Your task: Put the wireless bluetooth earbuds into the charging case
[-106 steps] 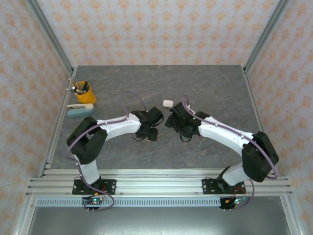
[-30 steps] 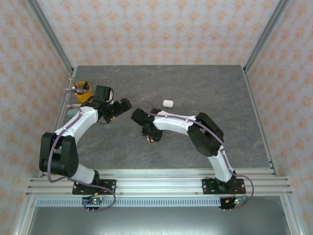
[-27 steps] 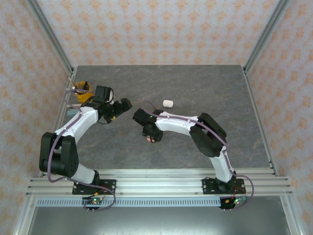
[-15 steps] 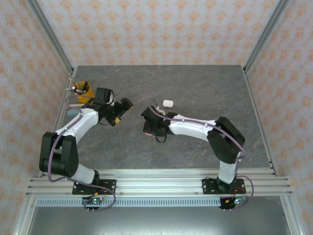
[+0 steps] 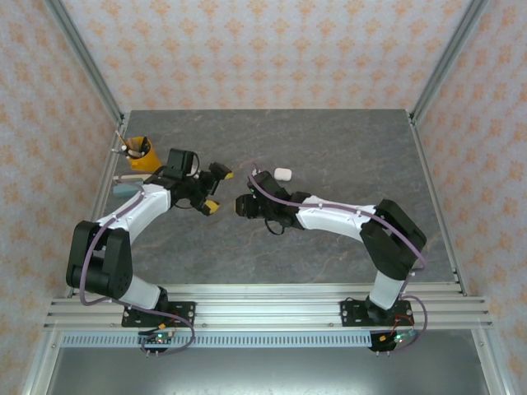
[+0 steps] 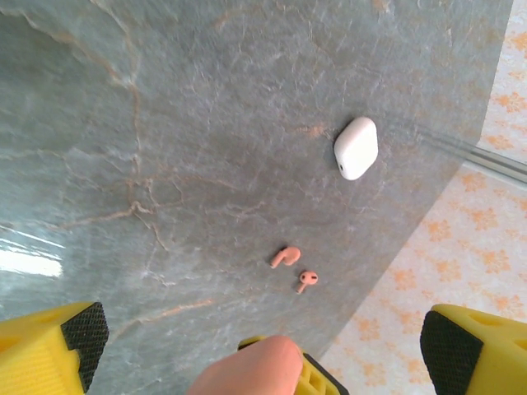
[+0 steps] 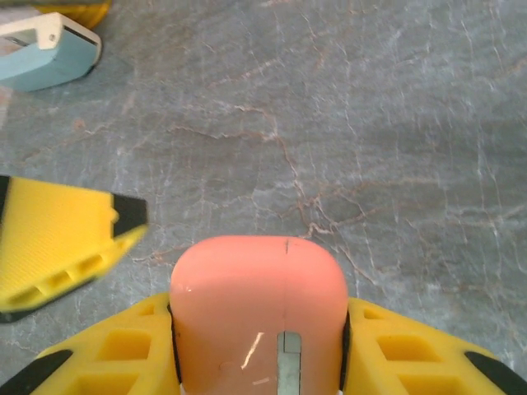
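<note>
Coral-pink rounded plastic charging case, pinched in our right gripper, is swinging over to our wide-open left gripper. We're guessing lid-opening's coming next.

I see the grey marbled counter carrying a white case, two pink earbuds near it, and a yellow cup beside a blue stapler.
</note>
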`<action>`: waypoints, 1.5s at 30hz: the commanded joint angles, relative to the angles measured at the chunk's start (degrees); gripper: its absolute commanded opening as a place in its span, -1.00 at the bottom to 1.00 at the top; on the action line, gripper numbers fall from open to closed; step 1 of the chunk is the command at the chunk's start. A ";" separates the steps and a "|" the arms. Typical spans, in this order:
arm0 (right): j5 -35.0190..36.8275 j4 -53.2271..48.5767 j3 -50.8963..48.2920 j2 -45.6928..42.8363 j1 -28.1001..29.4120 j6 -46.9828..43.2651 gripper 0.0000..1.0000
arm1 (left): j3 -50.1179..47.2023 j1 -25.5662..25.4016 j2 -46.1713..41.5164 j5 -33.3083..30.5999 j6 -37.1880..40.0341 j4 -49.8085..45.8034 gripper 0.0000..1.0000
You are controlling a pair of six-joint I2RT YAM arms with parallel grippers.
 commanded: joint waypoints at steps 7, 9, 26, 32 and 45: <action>0.57 9.78 -0.88 -0.14 -0.18 -3.53 -0.31 | -4.29 -2.50 -0.28 1.23 -11.77 8.90 1.00; 1.15 10.84 -1.09 0.03 -0.19 -3.51 -0.31 | -5.87 -3.05 -0.55 1.08 -14.90 12.01 1.00; 2.91 15.14 -0.49 3.24 -0.18 -2.66 -0.32 | -9.66 -4.50 -3.84 -2.11 -25.40 20.47 0.96; 4.14 14.57 -0.89 3.14 -0.18 -2.11 -0.32 | -7.67 -3.89 -4.80 -4.48 -19.81 15.57 0.98; 7.08 7.66 -3.71 -2.22 -0.31 4.64 0.04 | 13.77 5.97 4.67 -17.78 14.61 -14.44 1.00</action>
